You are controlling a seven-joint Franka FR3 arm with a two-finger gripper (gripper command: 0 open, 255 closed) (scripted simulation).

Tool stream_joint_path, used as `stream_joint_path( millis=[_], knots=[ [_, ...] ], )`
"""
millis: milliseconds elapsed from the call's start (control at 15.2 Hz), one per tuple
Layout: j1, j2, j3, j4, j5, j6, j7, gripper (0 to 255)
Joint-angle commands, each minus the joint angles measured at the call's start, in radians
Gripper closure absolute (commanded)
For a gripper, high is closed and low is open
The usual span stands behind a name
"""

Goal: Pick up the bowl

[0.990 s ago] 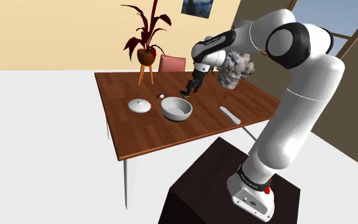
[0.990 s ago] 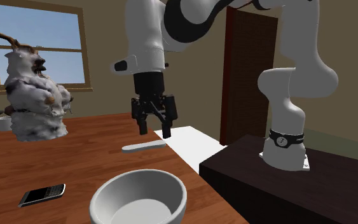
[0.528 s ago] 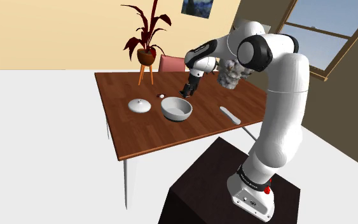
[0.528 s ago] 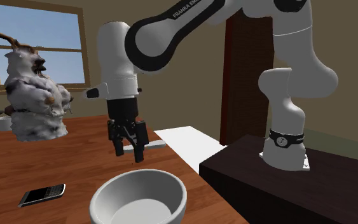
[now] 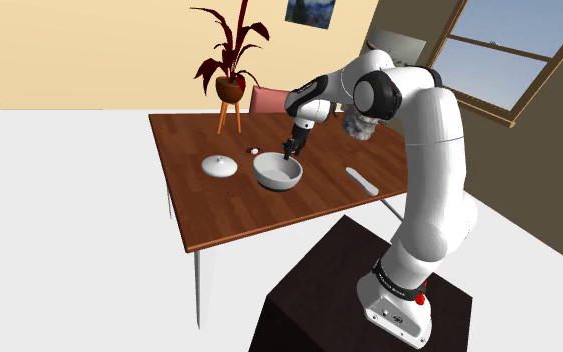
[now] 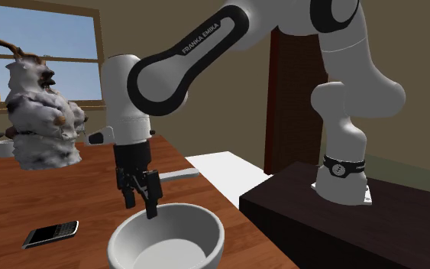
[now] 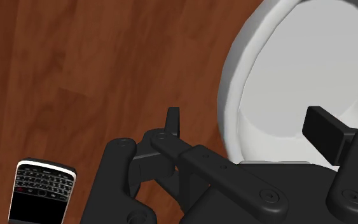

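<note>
A white-grey bowl point(image 5: 278, 172) stands upright on the brown wooden table point(image 5: 239, 212), near its middle. My black gripper point(image 5: 287, 153) hangs at the bowl's far rim, pointing down. In the second exterior view the gripper point(image 6: 140, 205) is open just above the bowl point(image 6: 167, 243), its tips level with the rim. In the wrist view the gripper point(image 7: 247, 127) straddles the rim of the bowl point(image 7: 298, 57): one finger point(image 7: 173, 121) is over the table outside, the other is over the bowl's inside. Neither finger touches the bowl.
A black phone point(image 7: 41, 191) lies on the table beside the bowl, close to the gripper. A white lidded dish point(image 5: 219, 166), a flat white piece point(image 5: 360, 181) and a grey shaggy figure point(image 6: 41, 115) also stand on the table. A potted plant point(image 5: 231, 60) stands behind it.
The arm has swung toward the bowl and come down; the gripper has gone from above the table behind the bowl to the bowl's rim. Its fingers have stayed open.
</note>
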Motion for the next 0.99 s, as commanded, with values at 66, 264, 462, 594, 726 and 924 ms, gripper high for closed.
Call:
stream_joint_path(
  millis=[66,264,462,594,726,924],
  knots=[
    [-0.006,0.028,0.008,0.005,0.011,0.022,-0.009,0],
    [-0.007,0.033,0.009,0.006,0.013,0.026,-0.011,255],
    [-0.008,0.033,0.009,0.006,0.013,0.025,-0.011,255],
    [-0.008,0.033,0.009,0.006,0.013,0.025,-0.011,255],
    [-0.007,0.033,0.009,0.006,0.013,0.025,-0.011,255],
    [-0.005,0.024,0.007,0.005,0.010,0.018,-0.008,255]
  ],
)
